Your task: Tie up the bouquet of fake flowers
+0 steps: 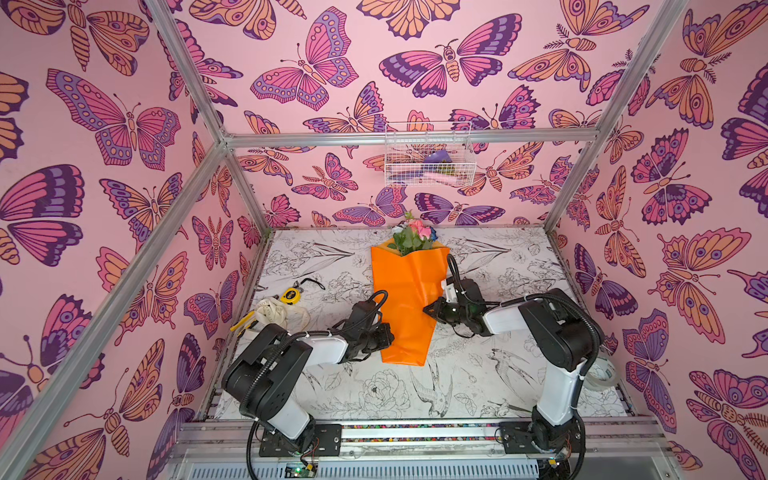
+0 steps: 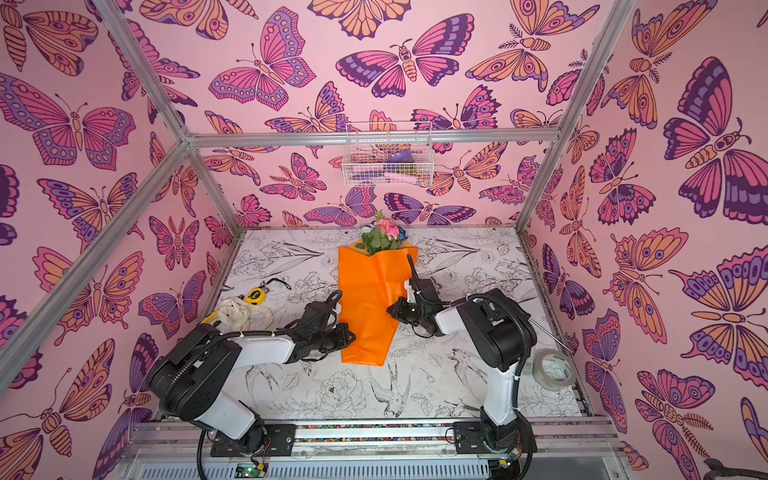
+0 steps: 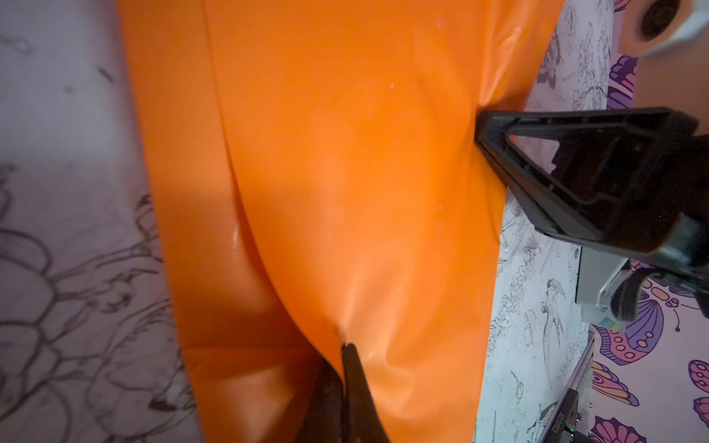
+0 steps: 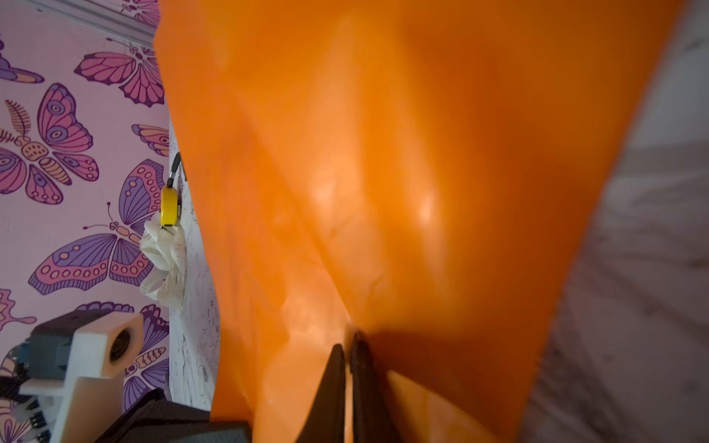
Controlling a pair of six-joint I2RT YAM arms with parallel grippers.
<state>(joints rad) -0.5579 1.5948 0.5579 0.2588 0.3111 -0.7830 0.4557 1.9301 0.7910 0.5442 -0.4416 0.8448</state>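
We judge the bouquet (image 1: 409, 299) light, slick and crumply; left gripper (image 3: 347, 347) pinches its edge between closed fingers, right gripper is still closing.

Left fingers (image 3: 355, 387): closed; right fingers (image 4: 364, 383): still closing.

Even bright light; blurry wrist views; sheen on bouquet (image 3: 345, 153)

wrapping paper (image 1: 405, 303): glossy, smooth | wire basket (image 1: 392, 166): metal | table (image 1: 498, 374): matt print
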